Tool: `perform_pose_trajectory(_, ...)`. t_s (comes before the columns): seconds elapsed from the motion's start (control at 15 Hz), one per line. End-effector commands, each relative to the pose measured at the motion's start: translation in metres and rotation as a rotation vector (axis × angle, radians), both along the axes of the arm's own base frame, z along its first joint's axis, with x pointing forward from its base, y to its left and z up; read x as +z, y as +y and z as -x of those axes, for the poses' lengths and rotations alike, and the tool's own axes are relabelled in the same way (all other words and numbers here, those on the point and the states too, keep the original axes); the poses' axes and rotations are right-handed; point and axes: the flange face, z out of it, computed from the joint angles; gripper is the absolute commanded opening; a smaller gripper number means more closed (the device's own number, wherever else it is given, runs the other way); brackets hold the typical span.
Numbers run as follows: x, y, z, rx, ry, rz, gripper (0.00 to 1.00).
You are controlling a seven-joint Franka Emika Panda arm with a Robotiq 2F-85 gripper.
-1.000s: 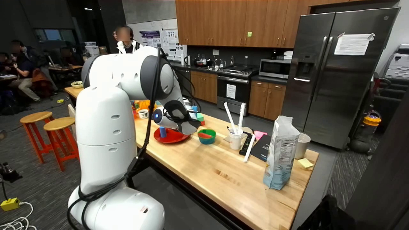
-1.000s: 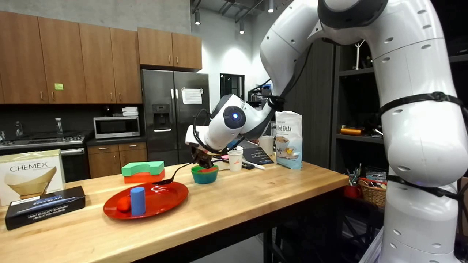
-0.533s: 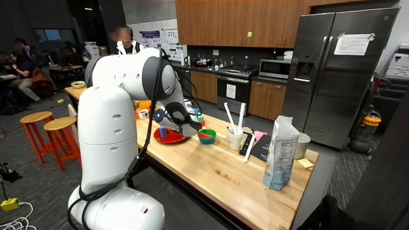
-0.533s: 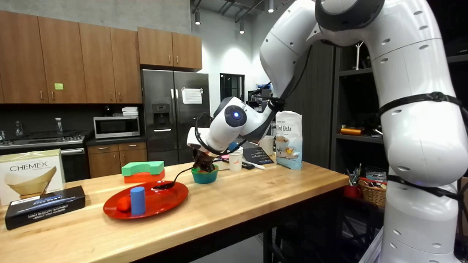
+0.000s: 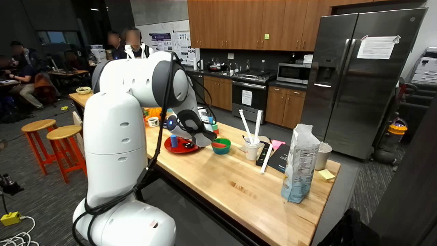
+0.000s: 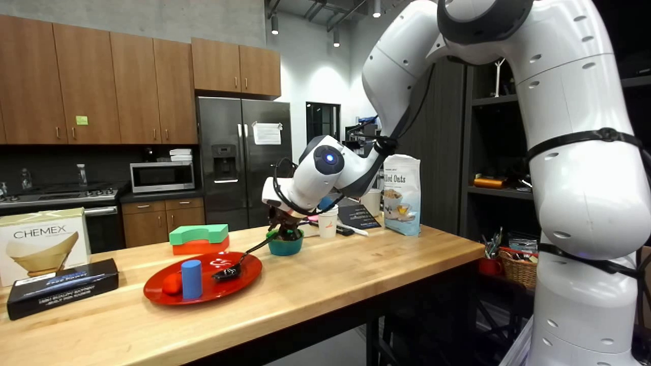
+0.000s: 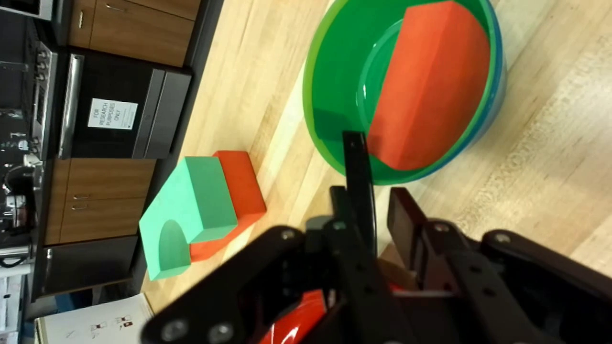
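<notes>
Stands with jaws parted in the wrist view, the handle of a black spoon (image 7: 362, 186) between them and a gap at its three o'clock. Has the spoon's head resting on a red plate (image 6: 216, 291), at three o'clock from a blue cylinder (image 6: 191, 279) in an exterior view. Shows in the wrist view, at one o'clock from the jaws, a green bowl (image 7: 340, 71) holding an orange-red piece (image 7: 432, 86); at nine, a mint-green block (image 7: 205, 200).
</notes>
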Motion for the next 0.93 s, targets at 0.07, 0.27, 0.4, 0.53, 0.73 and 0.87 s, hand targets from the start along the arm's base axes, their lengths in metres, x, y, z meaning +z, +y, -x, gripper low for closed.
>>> perform_pose_trajectory(0.07, 0.005, -0.005, -0.002, 0.015, 0.017, 0.0, 0.65)
perform_pose_trajectory(0.27, 0.006, -0.006, -0.003, 0.014, 0.015, 0.002, 0.86)
perform_pose_trajectory(0.4, 0.009, -0.007, -0.003, 0.006, 0.007, 0.0, 0.98)
perform_pose_trajectory(0.53, 0.013, -0.007, -0.002, 0.003, 0.003, -0.005, 1.0)
perform_pose_trajectory(0.73, 0.02, -0.009, -0.003, -0.001, -0.008, -0.009, 1.0)
perform_pose_trajectory(0.87, 0.02, -0.003, -0.001, 0.001, -0.013, -0.011, 1.0)
